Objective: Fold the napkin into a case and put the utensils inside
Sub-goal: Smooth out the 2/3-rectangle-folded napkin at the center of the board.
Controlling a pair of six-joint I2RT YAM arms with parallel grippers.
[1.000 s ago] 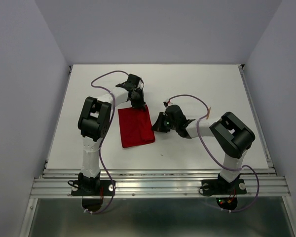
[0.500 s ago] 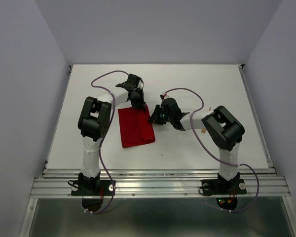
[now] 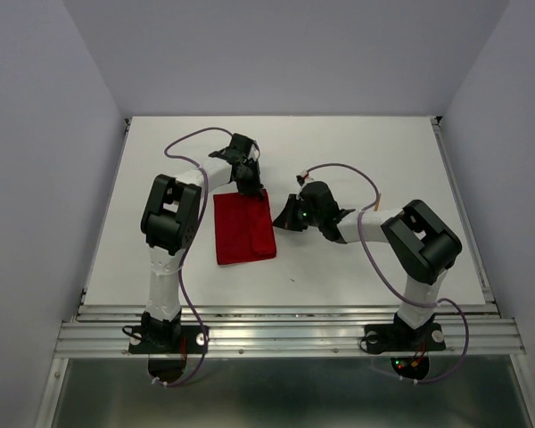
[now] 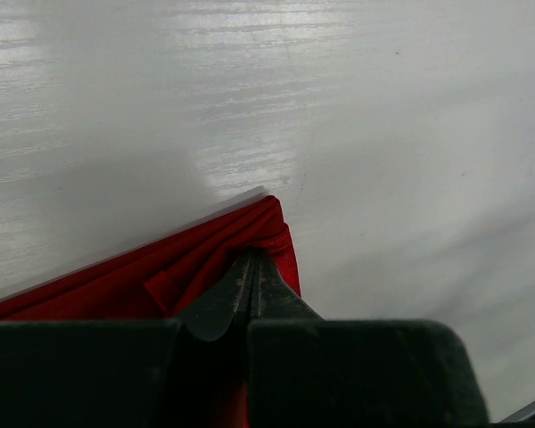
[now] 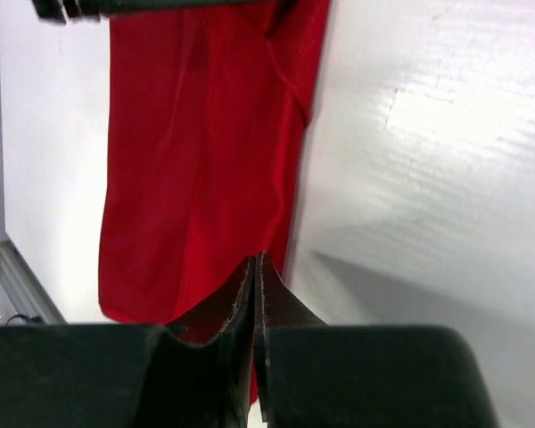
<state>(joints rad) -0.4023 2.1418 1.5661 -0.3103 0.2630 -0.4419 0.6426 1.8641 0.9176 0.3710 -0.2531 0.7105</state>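
Observation:
The red napkin (image 3: pixel 244 227) lies flat on the white table as a folded upright rectangle. My left gripper (image 3: pixel 251 187) is at its far right corner, and the left wrist view shows the jaws (image 4: pixel 252 256) shut on the napkin (image 4: pixel 160 276) there, with folds gathering at the tips. My right gripper (image 3: pixel 284 218) hovers just right of the napkin's right edge. It is shut with nothing in it, and its tips (image 5: pixel 257 259) are over the edge of the cloth (image 5: pixel 196 152). A thin orange utensil (image 3: pixel 381 199) lies beyond the right forearm.
The white table (image 3: pixel 357 147) is bordered by side rails and grey walls. An aluminium rail (image 3: pixel 285 334) runs along the near edge by both arm bases. Loose purple cables arch over each arm.
The right gripper moved in against the napkin's right edge, then drew back a little to the right. The napkin's right edge sits slightly further left. The left gripper stayed put.

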